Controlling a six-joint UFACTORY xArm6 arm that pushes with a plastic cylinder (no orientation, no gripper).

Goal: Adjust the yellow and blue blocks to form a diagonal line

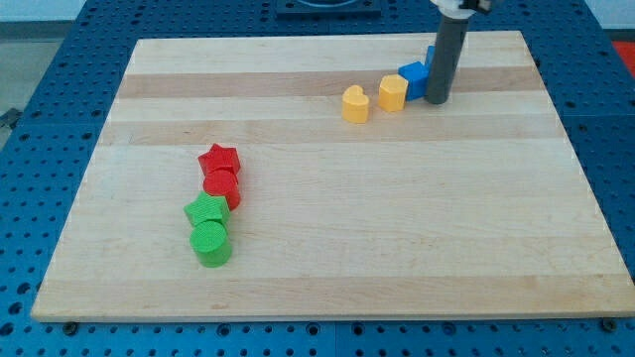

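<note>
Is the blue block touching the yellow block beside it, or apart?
Touching, apparently: the blue block shows no gap to the yellow block; my tip stands at its right.

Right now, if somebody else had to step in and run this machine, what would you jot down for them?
My tip is down on the wooden board, at the view's upper right, touching or nearly touching the right side of the blue block.
A second blue piece peeks out behind the rod; its shape is hidden.
The yellow hexagon block sits just left of the blue block; the yellow heart block lies further left and lower, with a small gap.
Done: these already slant up toward the view's right.
Left: close the gap and straighten the line.
Red and green blocks at lower left are not involved.
</note>
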